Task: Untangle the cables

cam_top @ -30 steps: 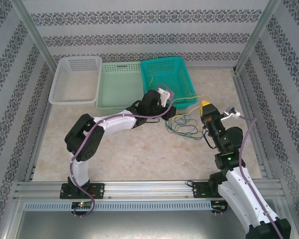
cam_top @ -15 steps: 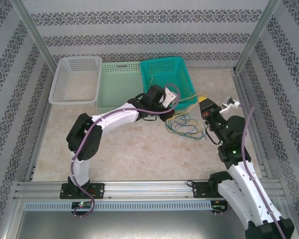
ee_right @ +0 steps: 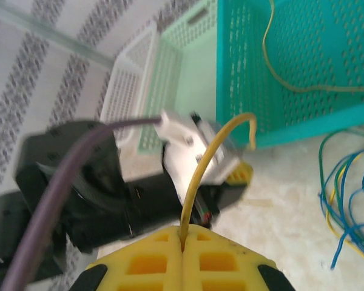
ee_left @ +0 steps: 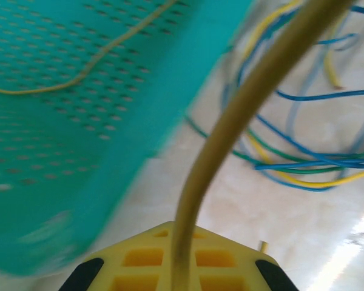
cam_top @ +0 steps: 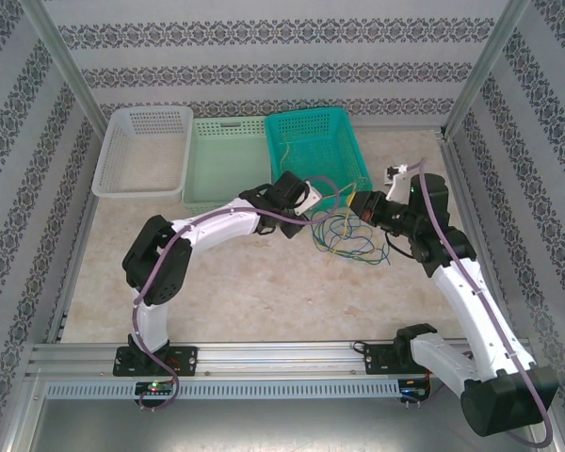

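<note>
The cables (cam_top: 347, 237) are seen as a loose tangle of yellow, green and blue loops on the tabletop (cam_top: 264, 292), just in front of the near right corner of the teal basket (cam_top: 292, 141). The yellow cable (ee_right: 201, 176) is lifted out of the tangle in a short arch, and another stretch of yellow strand is laid across the floor of the teal basket. The arch is pinched at one end by the right gripper (ee_right: 182, 245), closed tight on it, and at the other by the left gripper (ee_left: 181, 257), likewise clamped on it. Both grippers are held close together, just beyond the tangle.
</note>
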